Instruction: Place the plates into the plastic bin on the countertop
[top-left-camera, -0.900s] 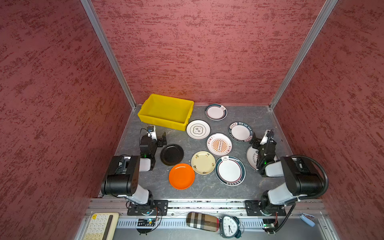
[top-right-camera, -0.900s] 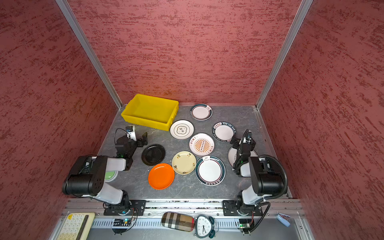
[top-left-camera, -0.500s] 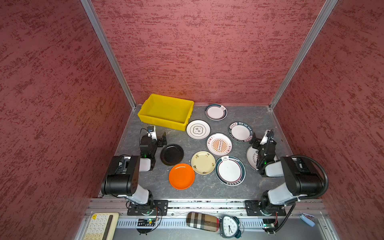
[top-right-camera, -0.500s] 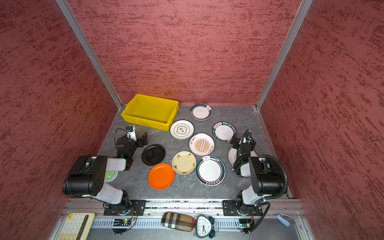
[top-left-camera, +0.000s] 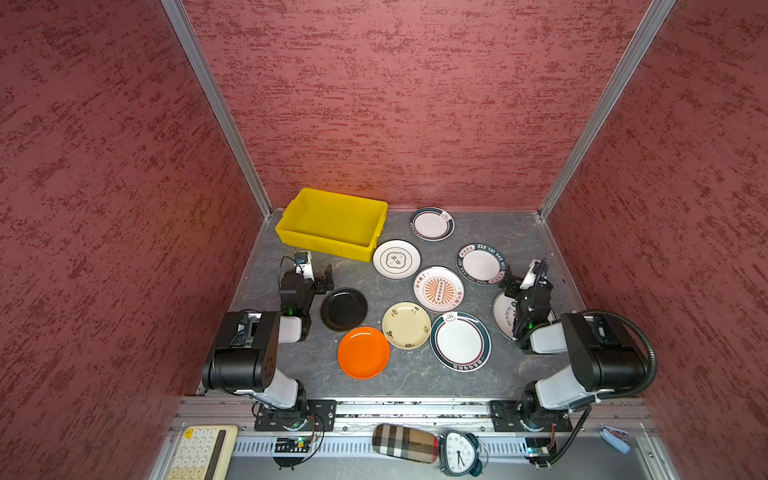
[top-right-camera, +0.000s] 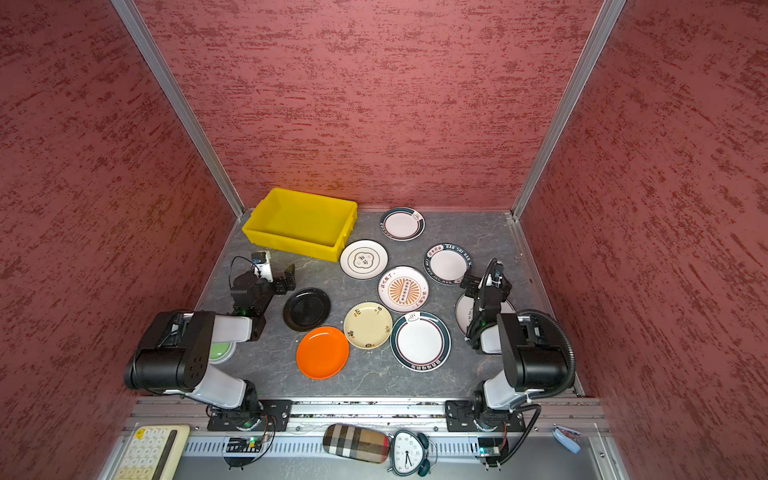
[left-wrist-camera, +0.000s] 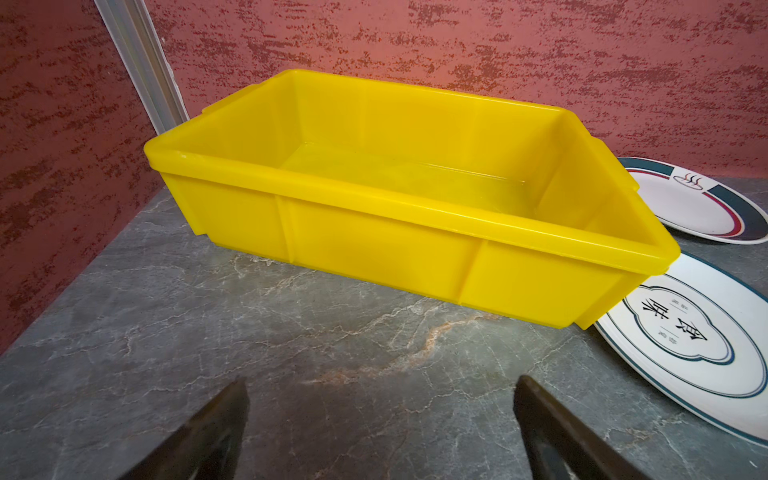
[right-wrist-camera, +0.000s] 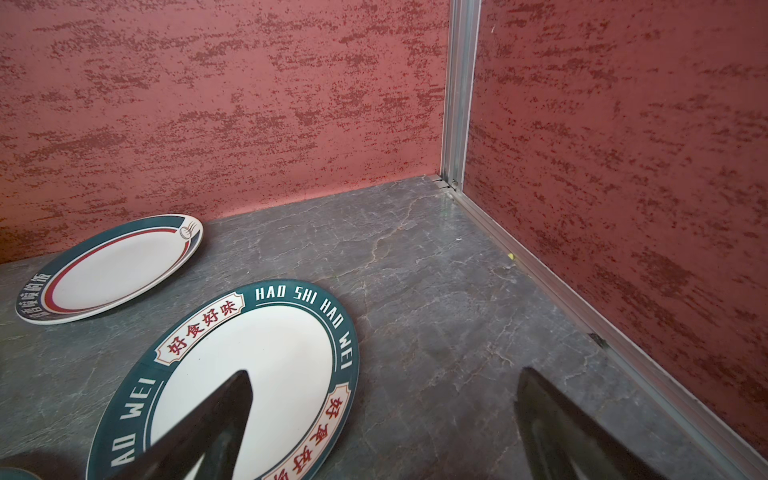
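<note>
**Hovering wide open, every plate still out on the countertop**

Your left gripper (left-wrist-camera: 380, 384) is spread wide and grasps nothing. It hangs over bare countertop (top-left-camera: 519, 232) near the left edge, facing the long front wall of the bin (top-left-camera: 324, 246). That bin stands in the back left corner, a little skewed to the back edge.

Outside it, flat on the countertop, the cloud plate (top-left-camera: 396, 259) lies just beside the bin's near right corner. The far teal plate (top-left-camera: 432, 223) lies along the back edge, just right of the bin. Mid-surface you have the sunburst plate (top-left-camera: 438, 289), with the lettered plate (top-left-camera: 480, 264) just beside it toward the right edge.

Nearer the front, the black plate (top-left-camera: 344, 309) lies close by your left arm. In front of it a row runs rightward: orange plate (top-left-camera: 363, 352), floral plate (top-left-camera: 406, 325), near teal plate (top-left-camera: 460, 340). Their rims are touching or almost, and I can't call which. A green plate (top-right-camera: 220, 352) peeks from under your left arm, and a white plate (top-left-camera: 503, 320) is half hidden under your right arm.

Your right gripper (right-wrist-camera: 385, 373) is also fully parted and carries nothing. It is out by the right edge, with one finger (right-wrist-camera: 216, 415) over the lettered plate and the other over bare countertop. Whether that finger touches the plate, I can't tell.
</note>
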